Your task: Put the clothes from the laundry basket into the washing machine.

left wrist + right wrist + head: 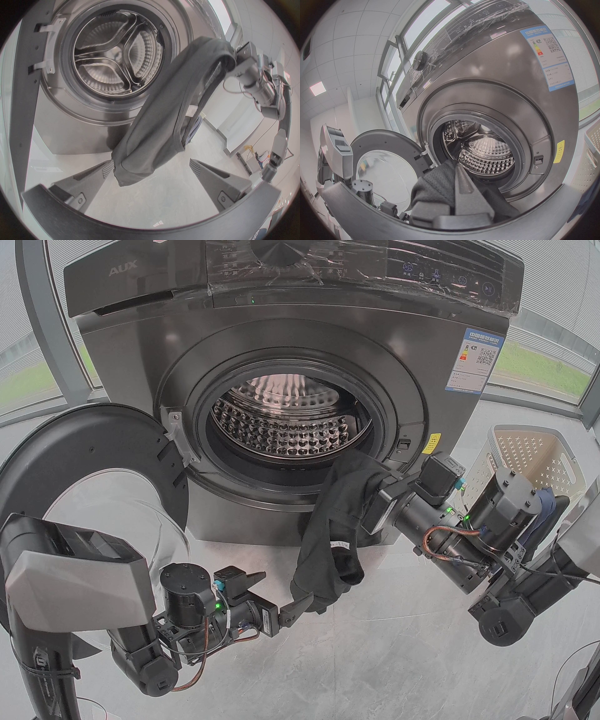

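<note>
Looking from the head view: your right gripper (377, 493) is up at the lower right rim of the washing machine (300, 334) mouth. It pinches a dark garment (331, 534) that hangs down in front of the machine toward the floor (387, 652).
Left gripper, head view: your left gripper (303, 607) sits low, just beside the garment's bottom fold.
Door: the door (94, 452) is swung wide open to the left.
Drum: the drum (281, 421) shows bare metal, with no cloth in the part you can see.
Laundry basket: the laundry basket (537, 459) stands on the floor to the right of the machine, partly behind your right arm. A blue cloth (545, 502) shows inside it.
Left wrist view: the fingers (93, 175) are spread wide and grip nothing. The garment's lower end hangs between them, close against one tip, and you cannot tell whether it touches.
Right wrist view: the fingers (467, 193) are pressed together on the bunched top of the garment, and the drum opening lies just beyond.
Done so far: judging by the bare drum, nothing has been loaded yet. This garment is out of the basket and at the mouth, but not inside.
Left to do: push this piece past the rim, lift its hanging tail in after it, then go back for the blue cloth and anything under it.
</note>
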Controlling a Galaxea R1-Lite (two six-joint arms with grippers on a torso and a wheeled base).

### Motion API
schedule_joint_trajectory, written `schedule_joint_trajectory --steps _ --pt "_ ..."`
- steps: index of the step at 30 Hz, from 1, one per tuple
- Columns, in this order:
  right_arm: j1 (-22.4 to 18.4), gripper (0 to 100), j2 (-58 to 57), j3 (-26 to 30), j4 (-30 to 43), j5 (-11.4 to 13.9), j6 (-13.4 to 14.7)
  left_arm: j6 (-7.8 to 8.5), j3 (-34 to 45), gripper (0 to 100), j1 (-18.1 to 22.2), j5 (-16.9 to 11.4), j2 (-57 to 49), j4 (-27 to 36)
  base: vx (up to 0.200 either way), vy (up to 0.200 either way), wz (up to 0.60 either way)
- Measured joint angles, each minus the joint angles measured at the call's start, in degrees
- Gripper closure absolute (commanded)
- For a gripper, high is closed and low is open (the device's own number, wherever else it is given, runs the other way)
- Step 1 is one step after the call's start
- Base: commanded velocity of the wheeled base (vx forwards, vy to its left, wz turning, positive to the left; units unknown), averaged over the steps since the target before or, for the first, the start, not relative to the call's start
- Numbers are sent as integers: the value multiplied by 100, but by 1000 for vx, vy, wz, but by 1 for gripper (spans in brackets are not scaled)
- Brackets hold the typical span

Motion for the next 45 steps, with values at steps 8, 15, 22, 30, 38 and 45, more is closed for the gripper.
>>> schedule_joint_trajectory --steps 8,15,22,30,38,45 --pt "78 100 184 -378 40 -166 -2 197 -33 0 -16 -27 347 -1 0 0 0" --pt "190 100 518 -1056 178 -307 -2 240 -140 0 -28 -27 549 2 0 0 0" --pt "288 100 794 -1786 597 -450 0 249 -193 0 -17 -28 681 0 0 0 0" --pt "323 100 881 -2100 670 -507 9 254 -480 0 2 -5 885 2 0 0 0" --pt "369 100 886 -2107 651 -521 11 202 -1089 0 20 40 1086 2 0 0 0" --pt "439 100 881 -2114 662 -556 11 185 -1596 0 28 44 1315 2 0 0 0"
